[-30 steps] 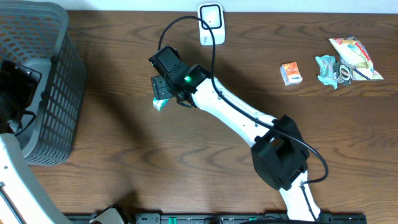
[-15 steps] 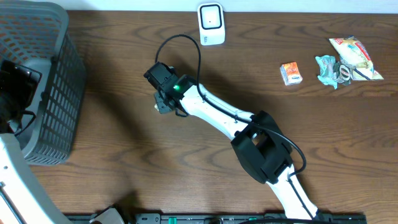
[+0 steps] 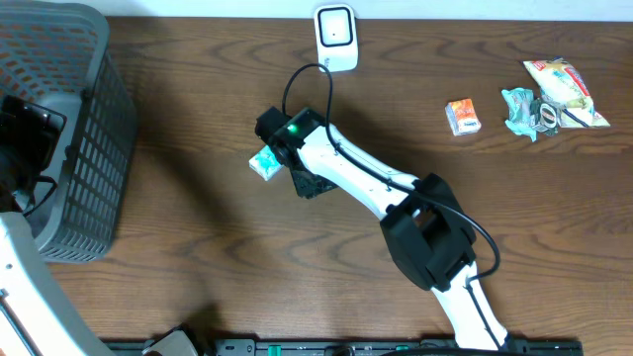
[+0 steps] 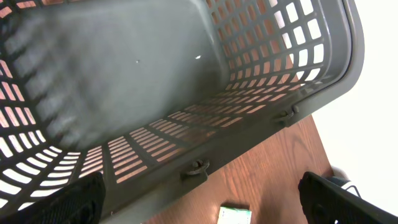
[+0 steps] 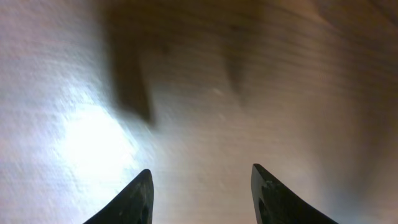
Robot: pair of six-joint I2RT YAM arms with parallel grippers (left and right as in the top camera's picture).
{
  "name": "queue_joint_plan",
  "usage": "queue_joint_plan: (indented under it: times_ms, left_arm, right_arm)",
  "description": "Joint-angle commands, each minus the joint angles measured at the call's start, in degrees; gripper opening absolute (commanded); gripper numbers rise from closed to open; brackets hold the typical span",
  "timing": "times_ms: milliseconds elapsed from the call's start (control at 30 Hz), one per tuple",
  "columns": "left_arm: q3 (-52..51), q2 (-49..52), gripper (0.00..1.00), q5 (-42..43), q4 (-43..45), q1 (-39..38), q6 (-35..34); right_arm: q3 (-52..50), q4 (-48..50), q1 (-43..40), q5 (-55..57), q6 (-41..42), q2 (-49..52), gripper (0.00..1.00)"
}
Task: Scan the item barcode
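Overhead shows the green item [image 3: 262, 162] lying on the desk [image 3: 178, 267] beside the right tool [image 5: 202, 190], half-open and empty; scanner [image 3: 335, 38] unreached, scan outstanding.

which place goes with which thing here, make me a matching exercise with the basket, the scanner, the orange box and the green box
Things:
1. grey basket
2. white scanner
3. orange box
4. green box

Places:
a. middle of the table, right beside the wrist of the right arm
b. far edge, centre
c. left end
d. right part, just left of the snack packets

Pairs: 1-c, 2-b, 3-d, 4-a
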Motion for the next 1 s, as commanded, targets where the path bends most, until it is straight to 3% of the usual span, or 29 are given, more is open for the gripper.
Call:
queue_joint_plan:
  times_ms: [0,133,300,567,967]
  left_arm:
    - [0.8,-0.3,0.98,-0.3,-0.1,0.2,-0.5]
    - [0.8,-0.3,0.98,-0.3,-0.1,0.2,-0.5]
    - [0.8,-0.3,0.98,-0.3,-0.1,0.2,-0.5]
    - [0.8,-0.3,0.98,-0.3,-0.1,0.2,-0.5]
    - [0.8,-0.3,0.98,-0.3,-0.1,0.2,-0.5]
  right_arm:
    - [0.2,-2.2,0.0,2.3,0.3,-4.9,0.46]
    - [0.2,-0.1,0.0,2.2,0.3,-7.3,0.49]
    - [0.2,10.4,0.1,-0.8,0.2,-8.1,0.53]
    - [0.2,28.3,0.5,-5.0,0.3,-7.0,0.44]
    - [0.2,32.8,0.6,-7.4,3.3,0.4,0.45]
